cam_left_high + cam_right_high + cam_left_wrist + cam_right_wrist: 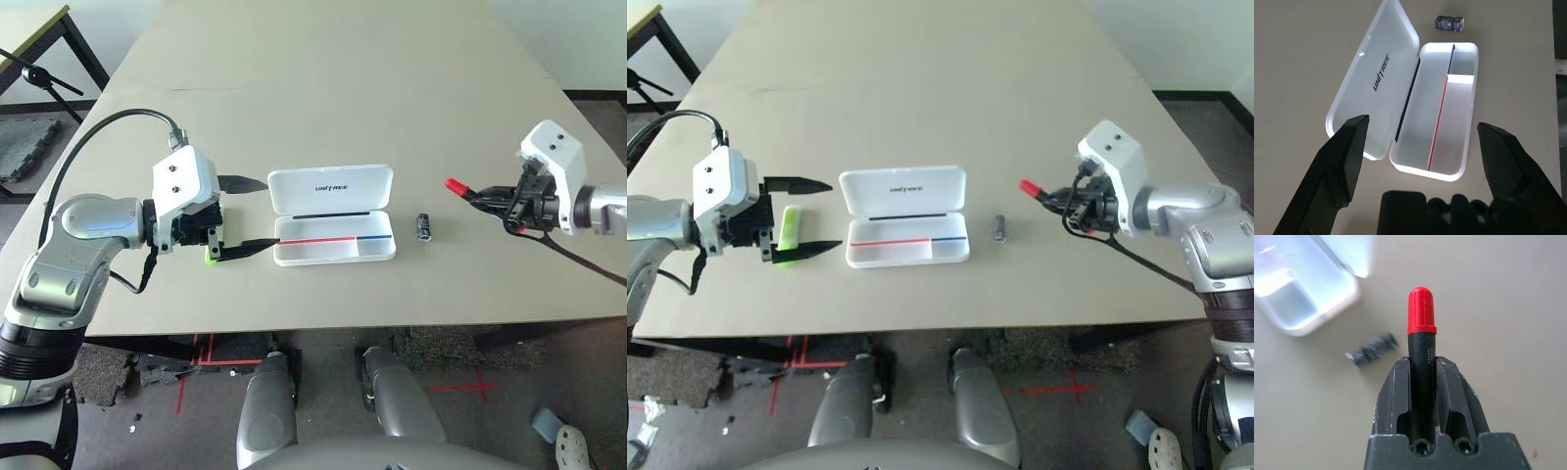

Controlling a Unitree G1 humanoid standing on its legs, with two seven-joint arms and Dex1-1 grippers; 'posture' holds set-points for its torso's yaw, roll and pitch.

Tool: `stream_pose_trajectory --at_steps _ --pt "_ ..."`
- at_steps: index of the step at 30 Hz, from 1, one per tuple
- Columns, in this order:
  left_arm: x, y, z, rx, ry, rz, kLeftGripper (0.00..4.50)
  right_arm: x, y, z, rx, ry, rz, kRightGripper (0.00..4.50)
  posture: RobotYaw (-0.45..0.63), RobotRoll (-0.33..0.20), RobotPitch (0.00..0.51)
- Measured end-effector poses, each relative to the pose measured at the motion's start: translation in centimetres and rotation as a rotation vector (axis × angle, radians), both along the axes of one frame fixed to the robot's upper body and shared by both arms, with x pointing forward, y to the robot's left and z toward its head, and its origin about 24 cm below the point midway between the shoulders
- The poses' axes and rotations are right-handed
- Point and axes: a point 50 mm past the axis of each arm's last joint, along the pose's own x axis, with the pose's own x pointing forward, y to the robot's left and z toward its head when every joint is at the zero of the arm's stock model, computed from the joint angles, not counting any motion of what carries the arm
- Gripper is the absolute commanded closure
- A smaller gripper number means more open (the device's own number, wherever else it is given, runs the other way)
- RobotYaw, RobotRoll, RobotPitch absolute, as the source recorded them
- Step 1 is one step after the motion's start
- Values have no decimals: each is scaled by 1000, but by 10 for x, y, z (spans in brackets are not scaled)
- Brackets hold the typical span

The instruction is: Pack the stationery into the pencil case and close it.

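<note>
At the left, the left gripper (818, 213) hangs well above the table (323, 88), its two tapered matte-black fingers spread wide with nothing between them. Under it lies the lime-green highlighter (790, 226), a short, smooth plastic stick, flat on the tabletop just left of the pencil case (333, 227). The case is a flat white plastic box with rounded corners, lying open: the lid is folded back away from the robot with small dark lettering on it, and the shallow tray nearer the robot carries a thin line, red on its left part and blue on its right. Just right of the tray sits the small dark stubby item (423, 226), a short cylinder with a mottled grey-black surface. Further right, raised off the pale, smooth table, the right gripper (1422, 377) is clamped on the marker (1421, 362), a slim black barrel with a glossy rounded red cap pointing towards the case.
</note>
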Motion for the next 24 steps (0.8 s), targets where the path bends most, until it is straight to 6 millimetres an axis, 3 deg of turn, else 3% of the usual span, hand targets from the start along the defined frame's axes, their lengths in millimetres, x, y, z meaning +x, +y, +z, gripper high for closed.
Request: stream_pose_trajectory --at_steps 11,24 --pt "-4 -4 -3 -5 -3 6 0 2 60 20 -72 -56 327 4027 33 0 147" --pt "-2 -5 -7 13 -8 27 0 8 150 -9 -18 -75 539 4027 58 0 155"
